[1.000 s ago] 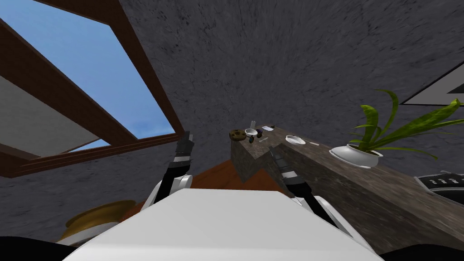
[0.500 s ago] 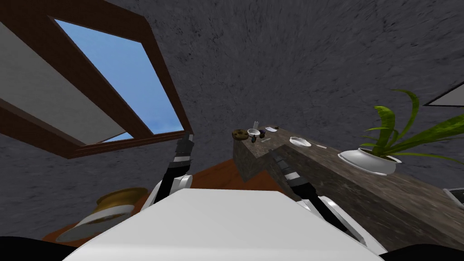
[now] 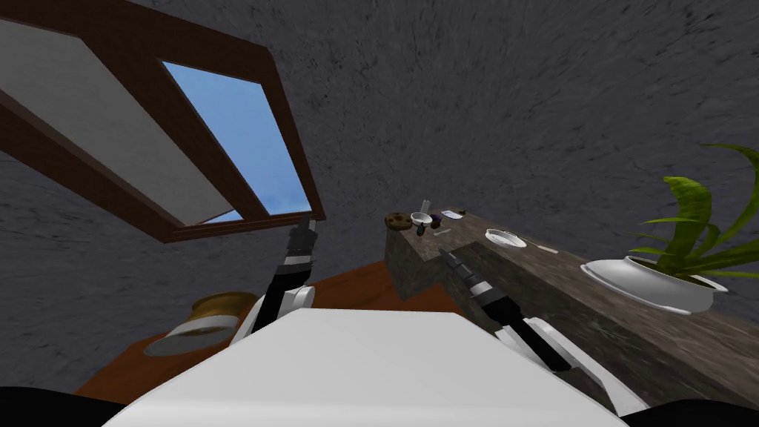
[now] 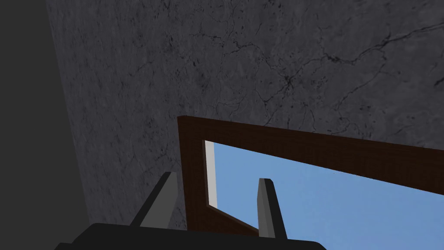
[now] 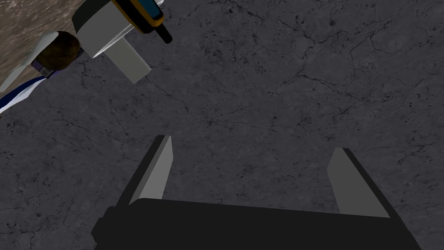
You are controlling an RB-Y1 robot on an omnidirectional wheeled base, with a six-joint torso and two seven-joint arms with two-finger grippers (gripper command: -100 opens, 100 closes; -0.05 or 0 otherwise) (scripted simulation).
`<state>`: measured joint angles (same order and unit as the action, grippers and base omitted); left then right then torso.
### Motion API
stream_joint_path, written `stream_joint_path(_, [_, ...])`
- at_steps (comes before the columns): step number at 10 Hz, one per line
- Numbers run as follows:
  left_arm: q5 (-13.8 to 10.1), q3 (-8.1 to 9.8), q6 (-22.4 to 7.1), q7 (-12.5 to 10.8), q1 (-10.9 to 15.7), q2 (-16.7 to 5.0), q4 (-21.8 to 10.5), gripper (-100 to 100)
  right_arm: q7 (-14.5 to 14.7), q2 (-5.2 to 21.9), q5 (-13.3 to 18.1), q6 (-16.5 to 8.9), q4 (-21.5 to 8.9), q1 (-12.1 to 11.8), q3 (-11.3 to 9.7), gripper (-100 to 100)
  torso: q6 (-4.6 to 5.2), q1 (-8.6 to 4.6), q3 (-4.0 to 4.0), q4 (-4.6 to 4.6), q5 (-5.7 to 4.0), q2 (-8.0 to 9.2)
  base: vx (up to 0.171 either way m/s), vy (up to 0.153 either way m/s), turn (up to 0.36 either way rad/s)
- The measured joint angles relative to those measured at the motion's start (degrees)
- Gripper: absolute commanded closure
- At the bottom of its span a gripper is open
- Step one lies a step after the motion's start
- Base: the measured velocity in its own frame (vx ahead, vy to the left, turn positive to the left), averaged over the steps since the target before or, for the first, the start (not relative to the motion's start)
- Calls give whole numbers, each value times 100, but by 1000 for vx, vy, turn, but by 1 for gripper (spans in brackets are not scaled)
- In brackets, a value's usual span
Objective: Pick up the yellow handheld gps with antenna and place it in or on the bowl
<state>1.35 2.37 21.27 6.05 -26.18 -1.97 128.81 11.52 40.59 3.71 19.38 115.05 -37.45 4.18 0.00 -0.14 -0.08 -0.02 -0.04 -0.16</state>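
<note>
While the left gripper (image 4: 217, 177) and right gripper (image 5: 253, 143) are open and empty, the yellow gps (image 5: 138, 13) sits far off on the desk (image 3: 593, 319).

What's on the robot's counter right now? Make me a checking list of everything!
Surface: brown stone counter, ahead on the robot's right.
Job's things: yellow GPS with a black antenna, by the counter's far end; small white bowl there too.
Clutter: cookie, white dish, potted plant.
Tools: left tool open, empty, raised by the window; right tool open, empty, not touching the GPS.
Cables: nothing seen.
Surroundings: dark grey wall; window with a brown frame and blue sky.
</note>
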Motion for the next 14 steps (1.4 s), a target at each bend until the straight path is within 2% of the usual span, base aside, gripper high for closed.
stream_joint_path(4, [0, 0, 0, 0, -1, 0, 0, 0, 3, 534, 388, -157, -410, 124, -108, -100, 0, -8, -18, -7, -2, -30, 87, -25, 128])
stream_joint_path(8, [0, 1, 0, 0, -2, 0, 0, 0, -33, 1064, 953, -361, -924, 432, -336, -100, 0, -9, -27, -10, -1, -46, 132, -31, 116])
stream_joint_path(12, [0, 1, 0, 0, -2, 0, 1, 0, -108, 1573, 1587, -632, -1434, 841, -650, -100, 1, -5, -32, -13, -1, -54, 149, -34, 101])
stream_joint_path(14, [0, 1, 0, 0, -2, 0, 0, 0, -131, 1758, 1874, -661, -1709, 996, -761, -100, 3, 5, -28, -11, 1, -47, 128, -26, 70])
